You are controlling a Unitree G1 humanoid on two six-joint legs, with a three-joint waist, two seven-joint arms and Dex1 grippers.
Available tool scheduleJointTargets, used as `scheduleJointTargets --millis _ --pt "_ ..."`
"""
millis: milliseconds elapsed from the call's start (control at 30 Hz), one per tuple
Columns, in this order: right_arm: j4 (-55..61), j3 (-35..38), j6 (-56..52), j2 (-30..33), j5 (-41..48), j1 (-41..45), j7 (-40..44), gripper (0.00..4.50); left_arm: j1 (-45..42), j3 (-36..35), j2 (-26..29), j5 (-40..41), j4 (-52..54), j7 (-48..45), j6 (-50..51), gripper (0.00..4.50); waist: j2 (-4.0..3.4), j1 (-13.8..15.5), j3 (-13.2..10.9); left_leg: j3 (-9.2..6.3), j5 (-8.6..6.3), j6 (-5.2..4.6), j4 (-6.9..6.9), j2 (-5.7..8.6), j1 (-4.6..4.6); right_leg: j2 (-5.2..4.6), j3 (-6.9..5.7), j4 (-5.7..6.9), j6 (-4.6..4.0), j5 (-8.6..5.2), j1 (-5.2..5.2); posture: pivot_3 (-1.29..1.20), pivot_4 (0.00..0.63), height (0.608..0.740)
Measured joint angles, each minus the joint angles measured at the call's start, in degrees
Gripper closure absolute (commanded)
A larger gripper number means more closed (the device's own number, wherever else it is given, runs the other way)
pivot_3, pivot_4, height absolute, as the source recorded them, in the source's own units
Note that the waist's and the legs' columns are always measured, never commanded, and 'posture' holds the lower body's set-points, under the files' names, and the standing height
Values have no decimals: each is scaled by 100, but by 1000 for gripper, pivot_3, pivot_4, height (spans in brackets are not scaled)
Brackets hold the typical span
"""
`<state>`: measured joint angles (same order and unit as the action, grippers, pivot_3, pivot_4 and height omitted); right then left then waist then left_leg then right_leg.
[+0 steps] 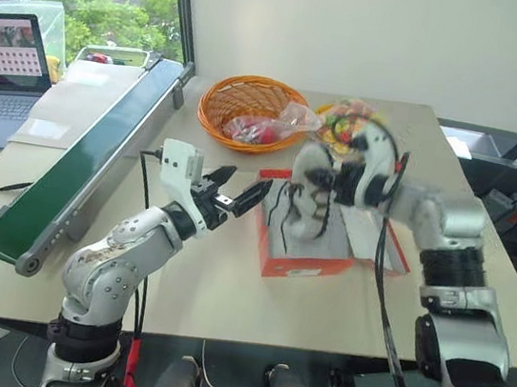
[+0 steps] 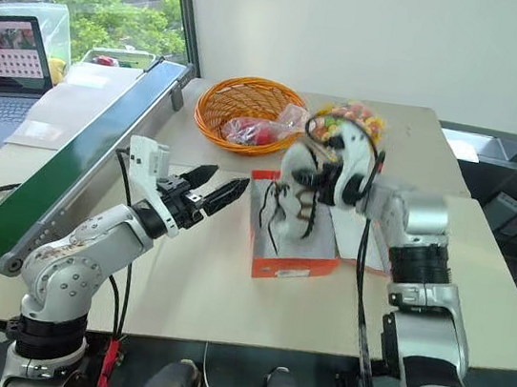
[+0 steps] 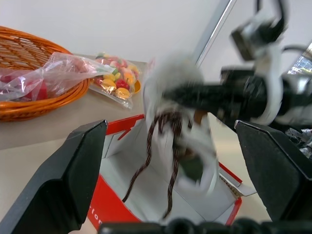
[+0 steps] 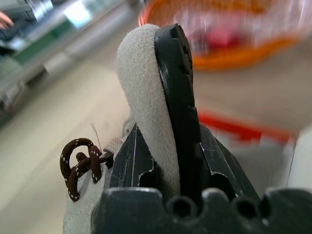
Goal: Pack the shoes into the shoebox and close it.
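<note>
A cream shoe [image 4: 144,97] with a black sole and brown laces hangs over the open red shoebox [image 1: 292,266], its laces dangling into the white inside. My right gripper [image 1: 323,179] is shut on the shoe, its fingers [image 4: 129,163] clamping sole and upper. Left of the box my left gripper [image 1: 233,200] stands open with nothing in it, pointing at the shoe [image 3: 170,80]. The box's lid [image 1: 368,238] lies folded open on the right side.
An orange wicker basket [image 1: 242,105] with a plastic bag [image 1: 263,129] of red items stands behind the box, next to a bag of coloured sweets [image 1: 346,119]. A green conveyor belt [image 1: 80,164] runs along the left. A laptop [image 1: 2,61] sits far left.
</note>
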<state>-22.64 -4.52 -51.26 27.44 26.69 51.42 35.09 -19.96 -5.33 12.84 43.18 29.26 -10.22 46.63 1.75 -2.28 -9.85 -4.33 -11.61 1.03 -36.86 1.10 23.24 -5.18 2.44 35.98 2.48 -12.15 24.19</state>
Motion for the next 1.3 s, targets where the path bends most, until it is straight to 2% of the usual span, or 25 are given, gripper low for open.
scheduleJointTargets --millis 300,500,567,600,633,767,867,967,1300 --pt "-1127 -465 960 155 -1127 -56 479 4061 256 134 -55 -38 352 106 -47 0 -1 -27 -1 2 0 1 0 0 -6 1 2 1 0 0 -2 0 150 740" --pt "-1873 -793 1531 54 -1693 309 905 4061 331 257 -118 -106 454 188 -72 0 0 -40 0 4 0 1 -1 -1 -41 4 4 2 1 0 -37 0 150 740" --pt "-2210 -894 1722 15 -1932 476 1089 3076 428 369 -205 -163 459 204 -147 0 0 -32 0 4 0 1 -1 -1 -57 3 2 -3 1 -1 -60 0 150 740" --pt "-2287 -909 1782 3 -1977 506 1124 2971 432 401 -213 -178 459 205 -158 0 0 -28 0 2 0 1 -1 -2 -63 4 0 -6 2 -1 -68 0 150 740" --pt "-2433 -944 1885 -32 -2087 577 1196 2469 429 452 -228 -226 462 202 -184 0 0 -29 0 3 0 1 0 -1 -79 3 0 -11 4 -2 -86 0 150 740" --pt "-2645 -944 2102 -168 -2315 658 1298 1264 430 473 -352 -245 463 248 -281 0 0 -40 0 2 -1 2 1 -3 -97 4 0 -12 7 -5 -104 0 150 740" --pt "-2599 -942 2113 -351 -2379 651 1287 123 434 457 -350 -246 463 265 -288 0 -2 -56 -1 2 -1 2 3 -4 -93 5 1 -10 6 -4 -96 0 150 740" --pt "-2225 -941 2116 -484 -2456 626 1146 56 446 385 -396 -242 461 324 -288 0 -2 -39 -2 1 -1 2 3 -2 -86 2 1 -12 7 -5 -93 0 150 740" --pt "154 -841 1682 -644 -2528 558 731 56 425 345 -355 -235 451 300 -287 0 -3 -14 -2 -3 -2 2 3 0 -83 2 -3 -12 11 -7 -90 0 150 740"
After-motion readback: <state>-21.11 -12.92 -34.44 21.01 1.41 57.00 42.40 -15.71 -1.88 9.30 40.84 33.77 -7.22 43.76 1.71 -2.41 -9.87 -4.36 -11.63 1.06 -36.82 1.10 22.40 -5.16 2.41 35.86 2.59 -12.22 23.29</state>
